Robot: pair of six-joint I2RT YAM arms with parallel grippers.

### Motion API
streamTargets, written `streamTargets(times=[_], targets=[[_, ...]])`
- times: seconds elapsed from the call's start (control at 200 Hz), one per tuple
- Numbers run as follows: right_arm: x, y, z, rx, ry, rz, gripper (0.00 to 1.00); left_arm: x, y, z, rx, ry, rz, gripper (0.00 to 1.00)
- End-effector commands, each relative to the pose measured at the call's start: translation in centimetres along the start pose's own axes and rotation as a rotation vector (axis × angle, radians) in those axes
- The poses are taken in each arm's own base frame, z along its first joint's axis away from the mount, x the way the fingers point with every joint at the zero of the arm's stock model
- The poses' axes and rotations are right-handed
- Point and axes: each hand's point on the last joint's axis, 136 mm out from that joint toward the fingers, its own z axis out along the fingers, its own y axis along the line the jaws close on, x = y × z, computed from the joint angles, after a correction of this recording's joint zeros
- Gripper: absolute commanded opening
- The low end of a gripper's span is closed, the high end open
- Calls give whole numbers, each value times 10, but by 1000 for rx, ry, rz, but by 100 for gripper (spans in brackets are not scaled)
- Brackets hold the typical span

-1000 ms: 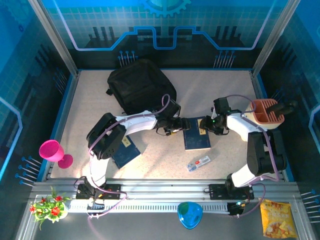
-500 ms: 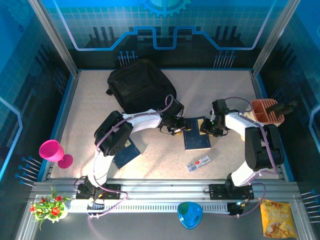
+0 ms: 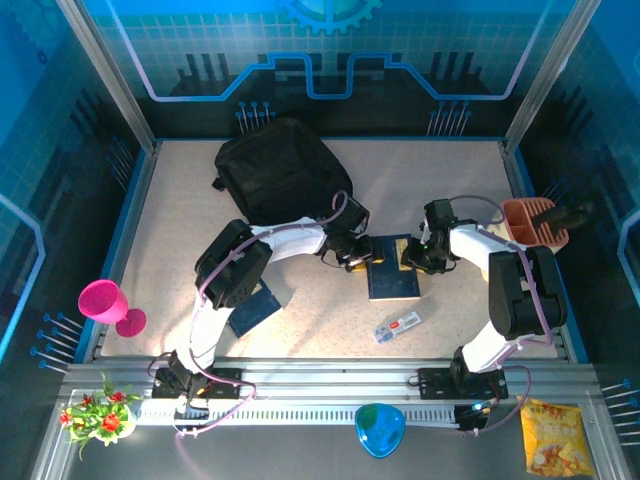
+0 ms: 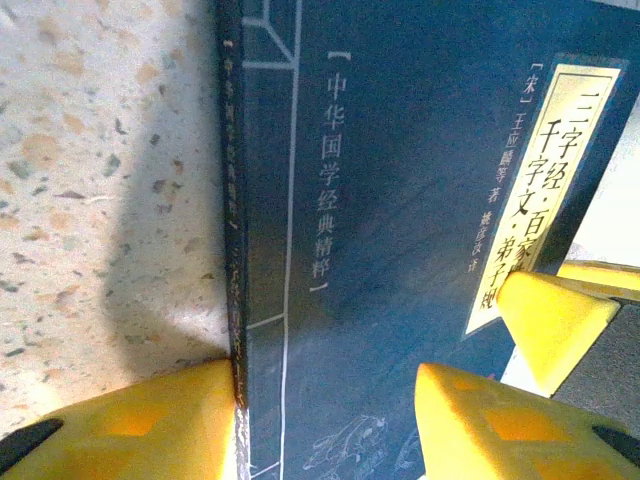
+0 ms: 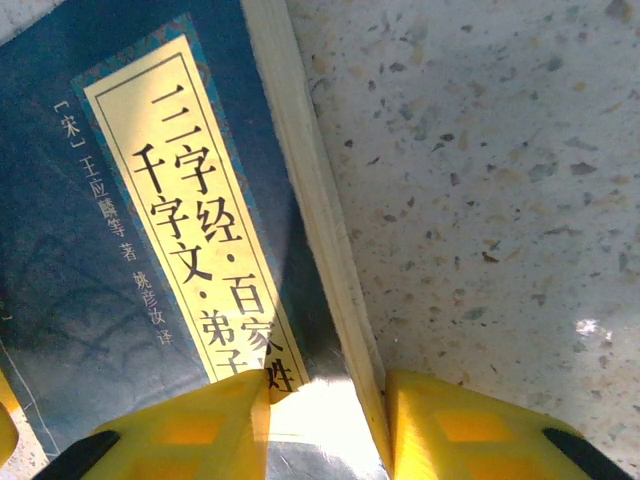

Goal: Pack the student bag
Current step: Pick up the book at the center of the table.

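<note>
The student bag [image 3: 270, 175], a black soft backpack, lies at the back left of the table. A dark blue book [image 3: 393, 272] lies flat in the middle. My left gripper [image 3: 358, 254] stands open over its spine side. One yellow finger [image 4: 150, 420] touches the spine [image 4: 236, 250] from the table and the other [image 4: 490, 420] rests over the cover [image 4: 400, 200]. My right gripper [image 3: 415, 255] is open over the page side. One finger [image 5: 470, 430] is against the page edge [image 5: 320, 220] and the other [image 5: 190, 430] sits on the cover's yellow title label [image 5: 190, 210].
A second dark blue book [image 3: 252, 308] lies under the left arm. A small white box [image 3: 397, 326] lies in front of the middle book. An orange holder [image 3: 535, 225] stands at the right edge, a pink cup [image 3: 110, 305] at the left.
Both grippers' jaws have narrowed around the book's two long edges. The left arm has shifted slightly right, closer to the spine; the book has not moved.
</note>
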Motion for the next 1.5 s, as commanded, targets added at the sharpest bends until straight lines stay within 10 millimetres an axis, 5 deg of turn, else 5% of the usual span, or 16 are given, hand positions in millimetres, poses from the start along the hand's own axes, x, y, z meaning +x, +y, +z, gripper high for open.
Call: streamTargets(times=[0.0, 0.225, 0.58, 0.905, 1.101, 1.496], targets=[[5, 4, 2, -44, 43, 18, 34, 8, -25, 4, 124, 68, 7, 51], [9, 0, 2, -86, 55, 65, 29, 16, -78, -33, 350, 77, 151, 45], [8, -11, 7, -64, 57, 118, 20, 21, -79, -28, 429, 95, 159, 33], [10, -27, 6, 12, 62, 132, 14, 16, -63, -20, 364, 76, 118, 28], [11, -36, 8, 44, 72, 130, 14, 3, -1, -8, 119, 13, 6, 33], [11, -36, 10, 38, 86, 127, 14, 5, -3, 1, 130, 54, -3, 37]])
